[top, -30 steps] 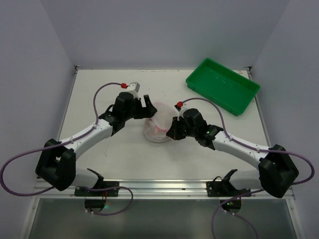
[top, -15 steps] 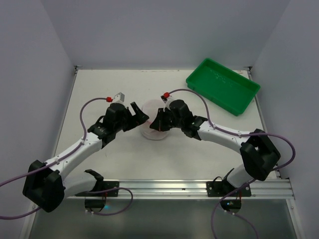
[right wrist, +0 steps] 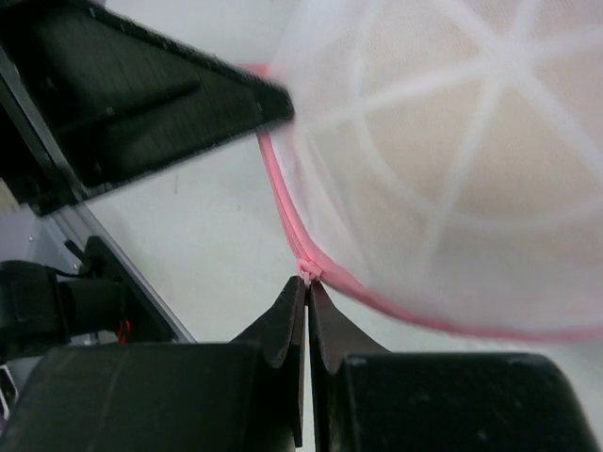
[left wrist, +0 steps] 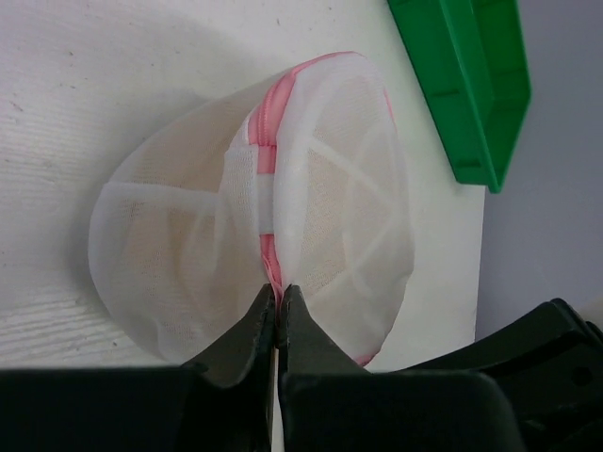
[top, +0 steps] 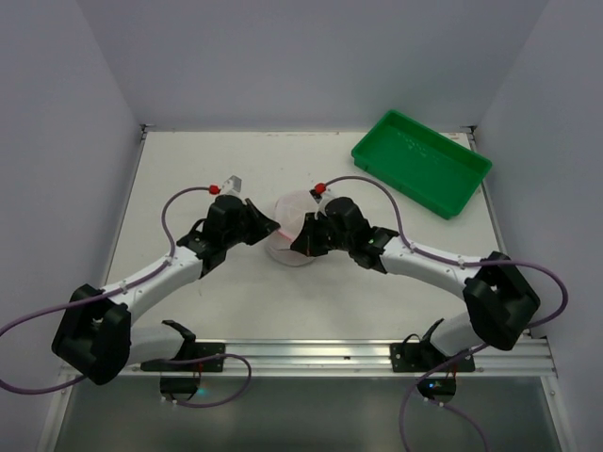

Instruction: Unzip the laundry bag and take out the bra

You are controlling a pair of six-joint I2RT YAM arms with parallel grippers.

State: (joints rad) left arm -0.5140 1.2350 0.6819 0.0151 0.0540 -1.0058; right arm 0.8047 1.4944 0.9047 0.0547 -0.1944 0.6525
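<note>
The laundry bag [top: 288, 226], a rounded white mesh pouch with pink zip trim, stands mid-table between both arms. Pale beige fabric, the bra [left wrist: 179, 250], shows dimly through the mesh. My left gripper [left wrist: 278, 294] is shut, pinching the pink zip trim [left wrist: 267, 122] at the bag's near edge; in the top view the left gripper [top: 271, 229] meets the bag's left side. My right gripper [right wrist: 308, 282] is shut on the small pink zip pull [right wrist: 309, 271] at the bag's [right wrist: 452, 160] rim, and it [top: 301, 245] sits at the bag's front right in the top view.
A green plastic tray [top: 421, 162] lies at the back right of the table, and the same tray [left wrist: 468, 85] shows beyond the bag in the left wrist view. The left arm's black fingers [right wrist: 151, 94] fill the upper left of the right wrist view.
The left gripper, wide open a moment ago, has moved in and closed on the bag's pink trim. The right arm swung left with the bag a second ago and is now moving back right.
</note>
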